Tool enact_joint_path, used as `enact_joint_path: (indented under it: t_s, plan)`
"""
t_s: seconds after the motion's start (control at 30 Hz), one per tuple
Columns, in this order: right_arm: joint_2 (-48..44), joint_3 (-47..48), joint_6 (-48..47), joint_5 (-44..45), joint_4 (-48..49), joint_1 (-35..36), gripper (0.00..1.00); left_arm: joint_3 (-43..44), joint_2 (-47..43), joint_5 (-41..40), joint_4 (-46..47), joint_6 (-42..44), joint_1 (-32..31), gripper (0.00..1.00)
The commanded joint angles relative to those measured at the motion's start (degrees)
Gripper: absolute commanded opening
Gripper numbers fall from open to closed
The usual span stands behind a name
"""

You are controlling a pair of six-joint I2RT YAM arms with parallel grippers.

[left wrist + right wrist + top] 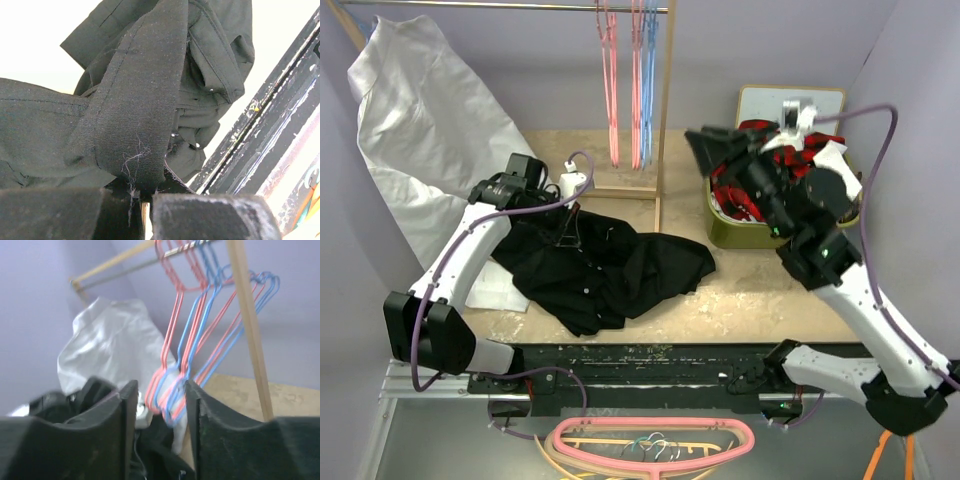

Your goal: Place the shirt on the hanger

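Observation:
The black shirt (610, 265) lies crumpled on the table left of centre. My left gripper (569, 228) holds its upper edge raised above the table. In the left wrist view it (145, 200) is shut on a band of the shirt's fabric (140, 115), which rises from between the fingers. The light blue hanger (649, 80) hangs on the rack among pink hangers (612, 90). My right gripper (703, 150) is raised to the right of the rack, open and empty. In the right wrist view the blue hanger (200, 325) and pink hangers (172, 325) show beyond its open fingers (160, 405).
A wooden rack post (665, 110) stands just right of the hangers. A big white cloth (430, 130) drapes at the back left. An olive bin (745, 232) holding a red-and-black plaid shirt (735, 195) sits at right. A pink hanger (650, 440) lies below the table's front edge.

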Motion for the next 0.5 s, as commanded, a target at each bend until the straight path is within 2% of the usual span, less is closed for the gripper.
enact_joint_path:
  t_s: [0.0, 0.1, 0.27, 0.47]
  plan:
    - [12.99, 15.96, -3.89, 11.34, -15.56, -0.11, 0.38, 0.97, -2.3, 2.98, -0.12, 2.02, 0.97, 0.0]
    - [19.08, 24.81, -5.96, 11.76, -17.8, -0.07, 0.39, 0.78, -2.48, 2.01, 0.26, 1.95, 1.28, 0.0]
    - [24.96, 31.16, -8.13, 12.58, -18.47, -0.1, 0.34, -0.11, -2.91, 1.66, 0.83, 1.57, 1.73, 0.0]
    - [28.01, 32.42, -8.9, 12.98, -16.69, -0.17, 0.33, -1.19, -4.07, 1.19, 1.61, 1.35, 2.21, 0.01]
